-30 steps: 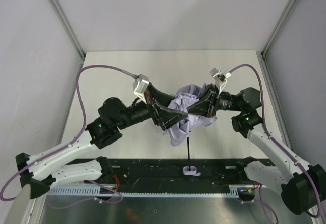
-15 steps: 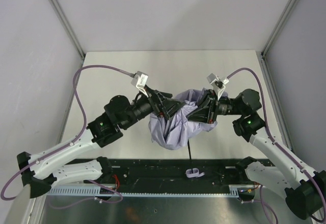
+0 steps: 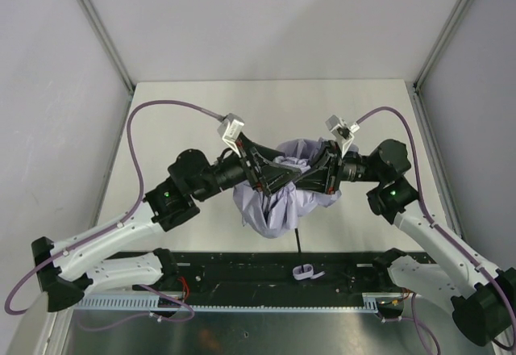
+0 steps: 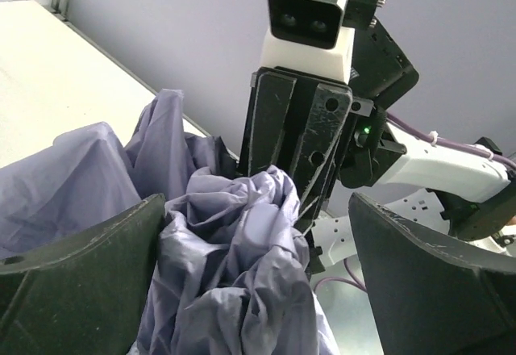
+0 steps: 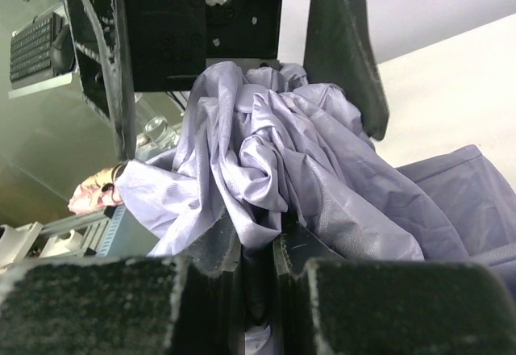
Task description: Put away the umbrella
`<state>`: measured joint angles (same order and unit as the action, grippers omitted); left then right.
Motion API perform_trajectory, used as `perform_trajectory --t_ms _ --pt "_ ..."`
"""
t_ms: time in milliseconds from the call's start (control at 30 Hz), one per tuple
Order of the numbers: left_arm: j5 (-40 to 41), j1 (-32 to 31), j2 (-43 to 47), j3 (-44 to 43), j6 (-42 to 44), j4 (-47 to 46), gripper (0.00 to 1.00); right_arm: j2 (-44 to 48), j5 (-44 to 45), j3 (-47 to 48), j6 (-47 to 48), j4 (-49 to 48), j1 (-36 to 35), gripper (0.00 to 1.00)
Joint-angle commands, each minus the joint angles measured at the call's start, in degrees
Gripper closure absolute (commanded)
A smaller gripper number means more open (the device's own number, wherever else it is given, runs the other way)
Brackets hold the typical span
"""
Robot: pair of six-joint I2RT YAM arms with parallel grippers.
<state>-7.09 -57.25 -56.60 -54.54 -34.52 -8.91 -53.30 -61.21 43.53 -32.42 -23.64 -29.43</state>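
Note:
The umbrella's pale lavender canopy (image 3: 270, 210) hangs crumpled above the table between both grippers. Its thin black shaft (image 3: 298, 240) runs down to the small pale handle (image 3: 303, 272) with its loop. My right gripper (image 3: 313, 181) is shut, pinching the umbrella's thin black shaft between its fingertips (image 5: 260, 242). My left gripper (image 3: 278, 179) faces it with jaws wide apart around the bunched fabric (image 4: 234, 242). The fabric touches the left finger (image 4: 89, 266) and stands clear of the other finger (image 4: 427, 282). The right gripper's body (image 4: 298, 129) shows in the upper middle of the left wrist view.
A black rail plate (image 3: 242, 270) lies along the near edge under the handle. Grey enclosure walls with metal posts (image 3: 101, 32) close in both sides and the back. Purple cables (image 3: 137, 141) loop from both wrists over the white tabletop (image 3: 185, 105).
The left gripper has barely moved and still spans the canopy. The fabric has bunched into a rounder bundle. The right gripper has kept its pinch.

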Motion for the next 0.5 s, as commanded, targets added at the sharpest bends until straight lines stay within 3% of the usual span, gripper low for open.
perform_trajectory --t_ms 0,67,233,333,400,467 --pt "-4.3 -0.1 -3.0 -1.7 0.1 -2.6 0.06 0.1 6.2 3.3 -1.9 -4.4 -0.5 1.00" --pt "-4.1 0.0 -4.6 -2.5 -0.1 -2.5 0.20 -0.1 6.6 3.4 -3.0 -6.0 -0.6 1.00" --pt "-1.8 0.2 -4.7 -2.5 0.5 -2.1 0.67 -0.3 5.9 4.1 -2.7 -4.4 0.4 1.00" --pt "-1.7 1.3 -4.7 -2.7 0.9 -1.5 0.87 -0.7 5.1 4.5 -2.2 -3.4 1.0 1.00" --pt "-2.4 2.6 -4.8 -2.9 0.5 -0.7 0.97 -1.0 5.1 4.7 -1.6 -2.4 1.3 1.00" --pt "-3.9 4.3 -4.4 -2.5 -0.4 -0.4 0.99 -1.3 5.2 5.2 -0.7 -1.0 1.7 1.00"
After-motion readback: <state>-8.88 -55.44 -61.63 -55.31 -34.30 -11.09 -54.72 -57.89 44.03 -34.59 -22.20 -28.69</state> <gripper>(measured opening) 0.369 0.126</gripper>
